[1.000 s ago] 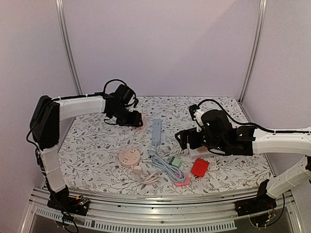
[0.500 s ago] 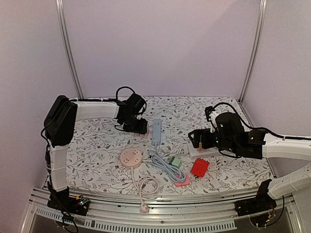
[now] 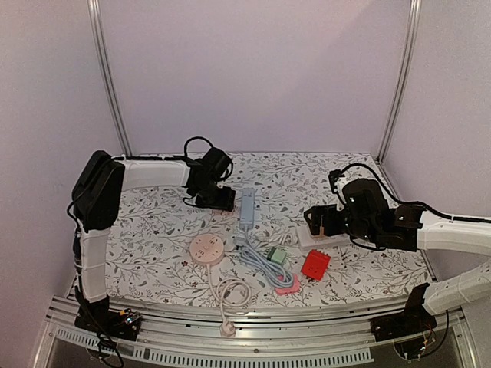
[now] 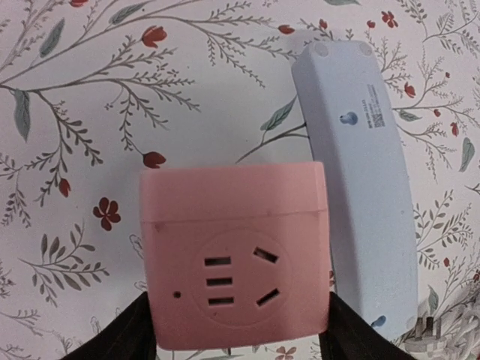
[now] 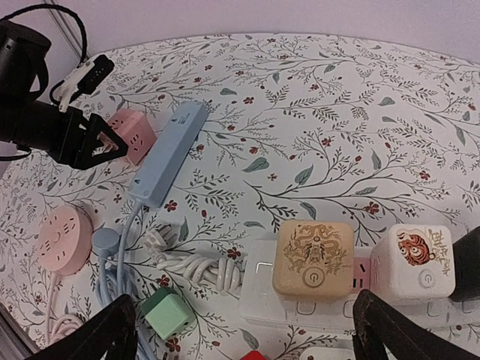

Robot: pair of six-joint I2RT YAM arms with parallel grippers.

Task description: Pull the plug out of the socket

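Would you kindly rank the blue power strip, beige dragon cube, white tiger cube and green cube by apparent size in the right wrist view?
1. Blue power strip, longest despite being farther.
2. Beige dragon cube and white tiger cube, alike.
3. Green cube, smallest.

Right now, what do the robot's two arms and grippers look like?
Both arms have white tubular links with bulky black joint housings. The left arm and right arm each carry a black cable looping at the wrist. Left gripper and right gripper are black.
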